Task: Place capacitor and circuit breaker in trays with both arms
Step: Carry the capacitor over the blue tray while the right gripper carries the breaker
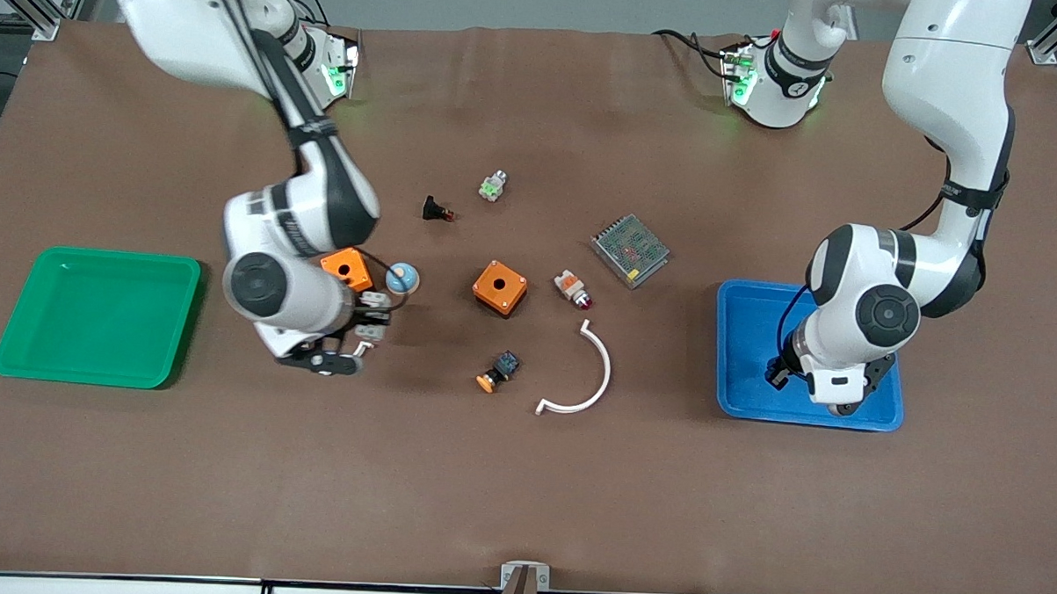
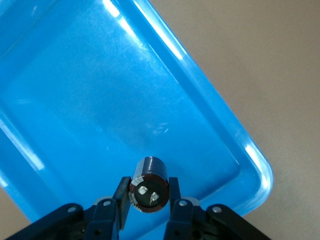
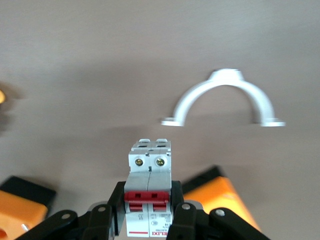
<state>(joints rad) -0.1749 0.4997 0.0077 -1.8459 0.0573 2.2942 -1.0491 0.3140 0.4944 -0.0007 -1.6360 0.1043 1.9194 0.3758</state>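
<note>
The left pincer [image 2: 148,200] is over the tray [image 1: 737,357] at the left arm's end of the table [image 1: 522,490], with the capacitor [image 2: 148,184] between its fingers. The right pincer [image 3: 148,210] is over the table near a box [image 1: 347,269] and a knob [image 1: 402,278], clamping the circuit breaker [image 3: 149,192]. Another tray [image 1: 97,315] lies at the right arm's end. Mid-table sits a second box [image 1: 500,287], a finned block [image 1: 630,250] toward the left arm's end from it, and a curved clamp [image 1: 579,373] nearer the front camera.
</note>
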